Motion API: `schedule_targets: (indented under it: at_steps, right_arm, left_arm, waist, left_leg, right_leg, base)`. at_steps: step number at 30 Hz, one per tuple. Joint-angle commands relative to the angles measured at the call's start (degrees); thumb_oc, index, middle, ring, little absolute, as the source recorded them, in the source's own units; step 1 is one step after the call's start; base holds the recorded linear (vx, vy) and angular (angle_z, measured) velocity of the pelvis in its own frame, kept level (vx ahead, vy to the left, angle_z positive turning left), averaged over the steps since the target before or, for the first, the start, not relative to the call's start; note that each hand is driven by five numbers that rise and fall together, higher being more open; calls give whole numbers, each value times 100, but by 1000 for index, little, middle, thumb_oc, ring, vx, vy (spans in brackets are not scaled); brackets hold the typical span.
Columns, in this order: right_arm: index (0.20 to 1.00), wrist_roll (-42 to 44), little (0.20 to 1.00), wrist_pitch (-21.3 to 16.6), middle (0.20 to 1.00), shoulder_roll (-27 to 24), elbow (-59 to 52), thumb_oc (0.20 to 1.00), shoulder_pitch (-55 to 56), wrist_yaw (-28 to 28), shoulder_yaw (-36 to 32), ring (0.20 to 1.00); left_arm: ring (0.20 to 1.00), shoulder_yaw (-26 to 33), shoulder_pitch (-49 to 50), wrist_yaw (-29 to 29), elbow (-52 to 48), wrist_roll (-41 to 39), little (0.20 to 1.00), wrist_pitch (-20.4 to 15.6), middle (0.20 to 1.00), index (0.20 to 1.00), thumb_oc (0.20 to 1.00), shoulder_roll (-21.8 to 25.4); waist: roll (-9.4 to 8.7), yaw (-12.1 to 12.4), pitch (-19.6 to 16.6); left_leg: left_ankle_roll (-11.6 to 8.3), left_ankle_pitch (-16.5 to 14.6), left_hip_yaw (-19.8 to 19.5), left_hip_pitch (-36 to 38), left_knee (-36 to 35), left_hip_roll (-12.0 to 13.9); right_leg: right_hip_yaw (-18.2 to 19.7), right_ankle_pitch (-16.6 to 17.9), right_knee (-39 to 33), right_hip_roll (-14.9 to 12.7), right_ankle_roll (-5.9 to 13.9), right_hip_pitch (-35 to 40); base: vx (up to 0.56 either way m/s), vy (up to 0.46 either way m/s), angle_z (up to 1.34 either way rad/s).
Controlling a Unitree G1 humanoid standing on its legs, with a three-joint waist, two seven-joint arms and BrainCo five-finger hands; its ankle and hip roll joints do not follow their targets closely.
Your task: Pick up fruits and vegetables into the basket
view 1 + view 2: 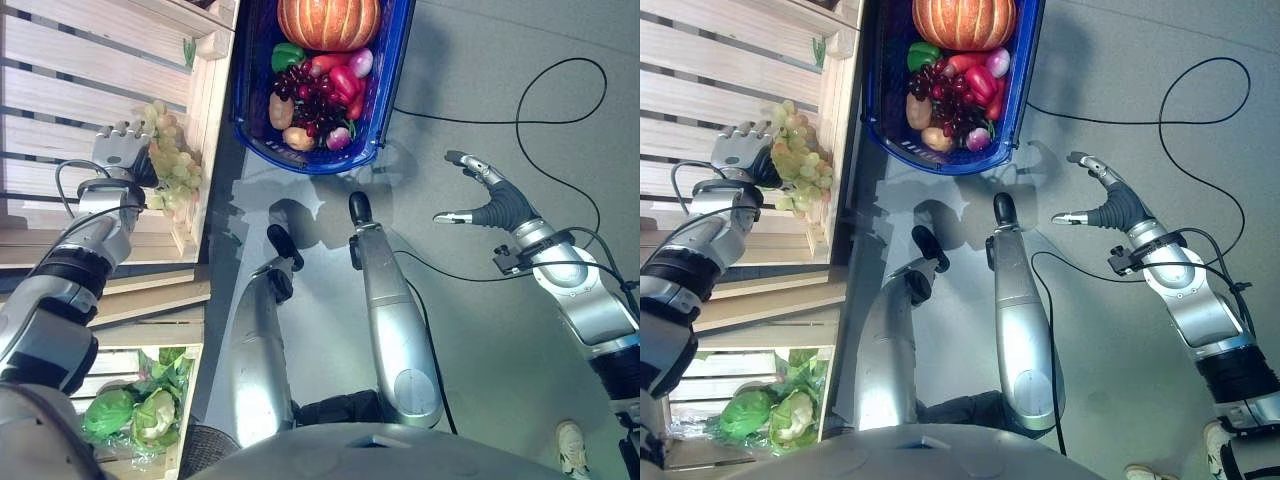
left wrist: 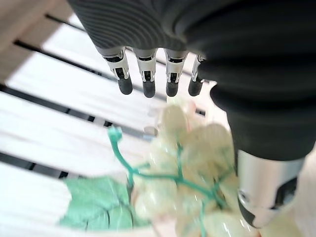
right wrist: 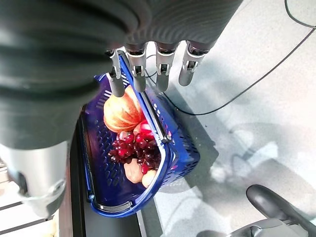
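L hand: my left hand (image 1: 122,150) is reaching over the green grapes (image 1: 172,165) on the slatted shelf (image 1: 70,60); fingers (image 2: 148,74) straight, holding nothing.
R hand: right hand (image 1: 490,205) is hovering over the floor, fingers relaxed, wide.
Basket: blue basket (image 1: 385,95) is already carrying a pumpkin (image 1: 328,20), dark grapes, peppers.
Risk: I'm guessing the loose bunch slips from a shallow grip, or drags on the shelf edge.
Writing: none readable.

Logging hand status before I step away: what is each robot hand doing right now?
Left robot hand: open, fingers straight, at the green grapes on the wooden shelf.
Right robot hand: open, holding nothing, above the floor.
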Motion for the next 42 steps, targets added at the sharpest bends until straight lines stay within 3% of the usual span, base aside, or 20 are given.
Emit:
schedule_targets:
  at_steps: [1,11,21,28,38,39,40,42]
  right_arm:
    - [1000,101,1000,-199,1000,109,-234,1000,-37,-79,-134,1000]
    - [1000,3,1000,-234,1000,178,-285,1000,56,-226,-136,1000]
    - [1000,-57,1000,-316,1000,278,-209,1000,-36,-510,31,1000]
    - [1000,-123,1000,-386,1000,391,-114,1000,-96,-609,138,1000]
    - [1000,-104,1000,-408,1000,454,-20,1000,-282,-687,248,1000]
    - [1000,-90,1000,-380,1000,447,-35,1000,-299,-698,267,1000]
    - [1000,-88,1000,-371,1000,449,-33,1000,-307,-704,272,1000]
    - [1000,-96,1000,-364,1000,476,-28,1000,-324,-700,277,1000]
  left_arm:
    - [1000,66,257,53,326,44,1000,146,1000,1000,1000,113]
    - [1000,220,346,449,425,-165,1000,43,1000,1000,1000,23]
    - [1000,333,263,1320,424,-406,1000,371,1000,1000,1000,-227]
    - [1000,290,181,1371,444,-298,1000,236,1000,1000,1000,-433]
    - [1000,89,97,1106,699,-225,1000,662,1000,1000,1000,-618]
    - [514,50,81,989,739,-268,514,665,514,514,514,-614]
    - [200,34,75,952,763,-278,200,657,200,200,200,-625]
    - [200,35,103,938,785,-308,200,586,200,200,200,-668]
  waist:
    - [-169,-30,-286]
    - [-145,5,-286]
    - [-228,49,-286]
    - [-283,64,-286]
    - [-331,75,-286]
    - [-337,75,-286]
    - [-342,77,-286]
    - [-353,84,-286]
  left_leg:
    - [240,-427,415,-23,101,-315]
    - [228,-434,409,-188,173,-278]
    - [266,-455,364,-459,264,-236]
    - [258,-428,331,-560,245,-226]
    - [246,-389,296,-692,195,-234]
    - [247,-388,292,-696,188,-232]
    - [246,-387,287,-709,192,-234]
    - [246,-381,269,-729,184,-239]
  right_leg:
    - [-34,-7,-229,257,317,-19]
    - [-48,-14,-182,230,312,-175]
    - [-48,-8,-89,302,305,-438]
    - [-61,38,-97,341,322,-525]
    - [-64,121,-165,366,355,-640]
    - [-65,130,-176,365,358,-643]
    - [-66,134,-178,364,357,-651]
    - [-67,151,-180,366,364,-668]
  base:
    - [0,0,0]
    - [2,7,-1]
    - [-4,-27,1]
    - [-3,-24,1]
    - [-2,-7,0]
    - [0,0,0]
    - [0,0,0]
    - [0,0,0]
